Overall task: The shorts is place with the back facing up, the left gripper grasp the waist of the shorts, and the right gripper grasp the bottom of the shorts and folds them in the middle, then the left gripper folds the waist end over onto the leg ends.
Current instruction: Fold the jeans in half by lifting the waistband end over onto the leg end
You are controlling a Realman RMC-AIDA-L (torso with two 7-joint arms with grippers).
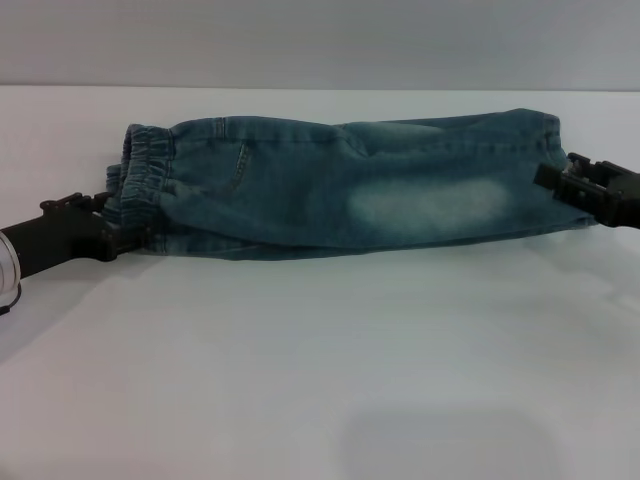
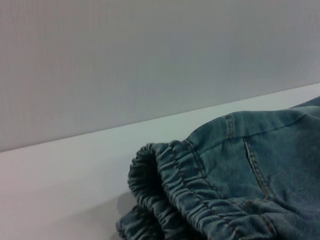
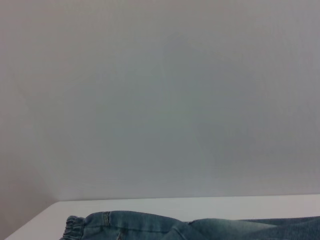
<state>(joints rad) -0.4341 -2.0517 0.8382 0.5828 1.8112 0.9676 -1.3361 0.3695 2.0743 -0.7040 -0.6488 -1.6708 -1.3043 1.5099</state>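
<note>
The white table (image 1: 320, 380) is smooth and matte, with a plain pale grey wall (image 3: 160, 100) rising flat behind it. Across the table lies the shorts (image 1: 340, 185), already folded lengthwise into one long band of blue-green faded denim, with a pale worn patch on the upper layer and curved stitching lines. Its gathered elastic waist (image 2: 170, 190), ribbed and puckered into small pleats, sits at the end toward the left gripper (image 1: 105, 235); the bottom of the shorts (image 1: 550, 170) reaches the right gripper (image 1: 565, 185).

The left gripper, black on a dark cylindrical wrist with a silver ring, is down at table level, its fingers touching the lower corner of the waist; they stand apart. The right gripper, blocky and black, sits against the hem end, its tips touching the denim edge; they are partly spread. Both wrist cameras show only denim, table and wall.
</note>
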